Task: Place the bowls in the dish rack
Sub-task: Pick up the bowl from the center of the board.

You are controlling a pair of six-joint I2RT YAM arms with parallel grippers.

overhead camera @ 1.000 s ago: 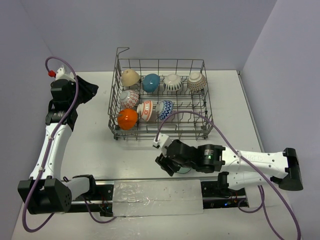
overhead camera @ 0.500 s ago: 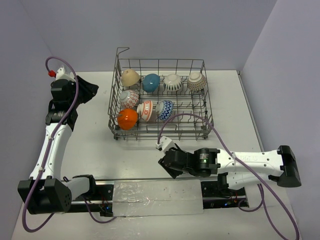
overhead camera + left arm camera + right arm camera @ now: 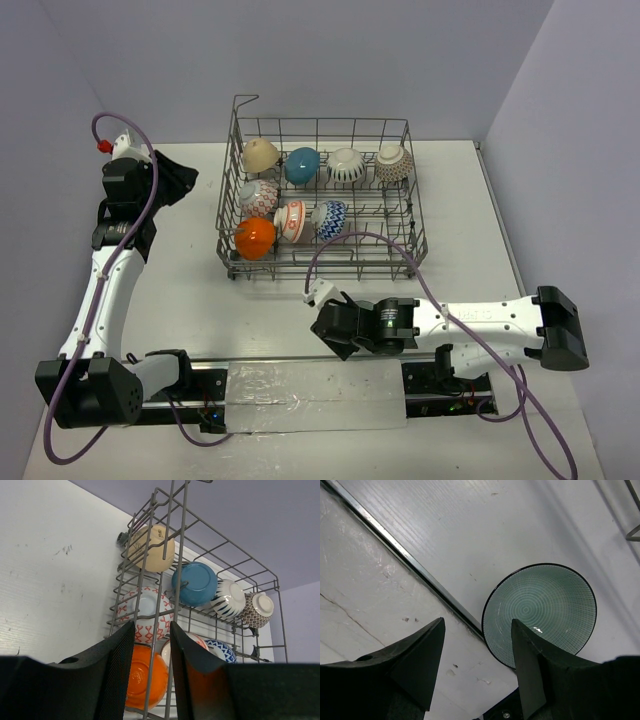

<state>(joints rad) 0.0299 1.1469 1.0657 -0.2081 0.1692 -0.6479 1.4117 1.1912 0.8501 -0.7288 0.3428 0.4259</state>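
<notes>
Green bowl [image 3: 540,612] sits upright, mouth facing up.

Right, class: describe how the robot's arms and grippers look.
Both the left arm and right arm have white shells with black joints and a looping purple cable. The left gripper and right gripper have two black, wedge-shaped fingers. A red cap sits by the left wrist.

No readable words anywhere here, no brand, no number. One small dark stamp sits on the side of the tan bowl [image 3: 150,550] in the left wrist view, and it's too small and blurred to make out. The right arm's white shell also carries faint, unreadable lettering.
</notes>
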